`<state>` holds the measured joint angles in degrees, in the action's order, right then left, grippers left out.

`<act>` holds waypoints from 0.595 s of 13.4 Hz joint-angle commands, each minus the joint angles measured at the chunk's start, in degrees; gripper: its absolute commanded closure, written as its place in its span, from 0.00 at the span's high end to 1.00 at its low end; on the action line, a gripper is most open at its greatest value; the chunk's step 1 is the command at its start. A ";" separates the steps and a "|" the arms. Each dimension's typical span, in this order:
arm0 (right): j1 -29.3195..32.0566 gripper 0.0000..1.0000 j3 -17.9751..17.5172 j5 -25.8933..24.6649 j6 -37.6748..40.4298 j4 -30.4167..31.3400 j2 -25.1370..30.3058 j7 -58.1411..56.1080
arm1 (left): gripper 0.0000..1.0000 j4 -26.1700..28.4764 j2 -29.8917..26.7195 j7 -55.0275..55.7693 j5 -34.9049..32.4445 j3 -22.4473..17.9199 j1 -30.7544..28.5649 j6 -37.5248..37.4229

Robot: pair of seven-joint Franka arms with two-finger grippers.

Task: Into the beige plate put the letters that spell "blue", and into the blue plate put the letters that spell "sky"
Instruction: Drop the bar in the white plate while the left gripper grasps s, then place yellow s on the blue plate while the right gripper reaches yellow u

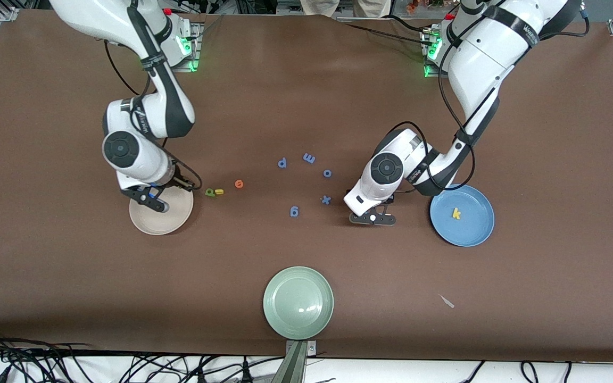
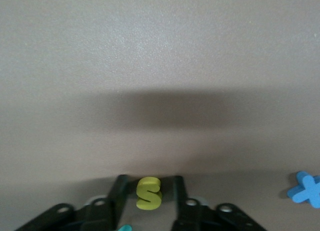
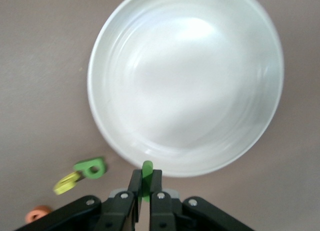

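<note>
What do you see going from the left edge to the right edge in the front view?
beige plate → green b → yellow u → orange e → pale green plate → left hand → blue plate

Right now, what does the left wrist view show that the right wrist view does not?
Only the left wrist view shows the yellow "s" between the left gripper fingers, and a blue "x" on the table. Only the right wrist view shows the beige plate, the thin green "l" in the right gripper, and the green "b", yellow "u" and orange "e". Both show the brown table.
</note>
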<state>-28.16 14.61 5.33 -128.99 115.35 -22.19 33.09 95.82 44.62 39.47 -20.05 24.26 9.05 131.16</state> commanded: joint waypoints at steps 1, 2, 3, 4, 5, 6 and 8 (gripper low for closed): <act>0.65 0.08 1.21 0.64 -2.22 0.05 -0.22 -8.19 | 0.10 0.95 -0.24 1.58 -1.04 -0.09 -0.70 -0.12; 1.44 0.19 1.12 0.64 -3.36 0.14 -0.40 -11.61 | 0.08 0.95 -0.41 1.23 -1.04 -0.09 -0.78 -0.29; 2.14 0.37 1.12 0.64 -4.76 0.05 -0.49 -14.61 | 0.05 0.86 -0.85 0.70 -1.04 0.00 -0.96 -1.34; 2.24 0.62 1.03 0.73 -6.08 -0.04 -1.18 -15.25 | 0.03 0.34 -2.07 0.44 -1.04 0.00 -1.31 -3.52; 2.06 0.71 0.86 0.73 -6.88 -0.30 -1.89 -14.90 | 0.01 -0.10 -3.39 -0.70 -1.04 0.09 -1.66 -6.24; 1.80 0.75 0.68 0.82 -6.97 -0.56 -2.15 -14.55 | 0.01 -0.19 -5.06 -2.80 -1.04 0.09 -2.45 -8.88; 1.53 0.75 -0.37 0.82 -6.71 -1.18 -2.16 -11.41 | 0.02 -0.19 -7.35 -9.55 -1.04 0.09 -5.69 -13.19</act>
<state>-26.41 15.36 5.35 -135.66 115.31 -23.95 20.04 94.62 41.28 35.56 -20.05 24.14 6.29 122.24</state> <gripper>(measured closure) 0.326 0.784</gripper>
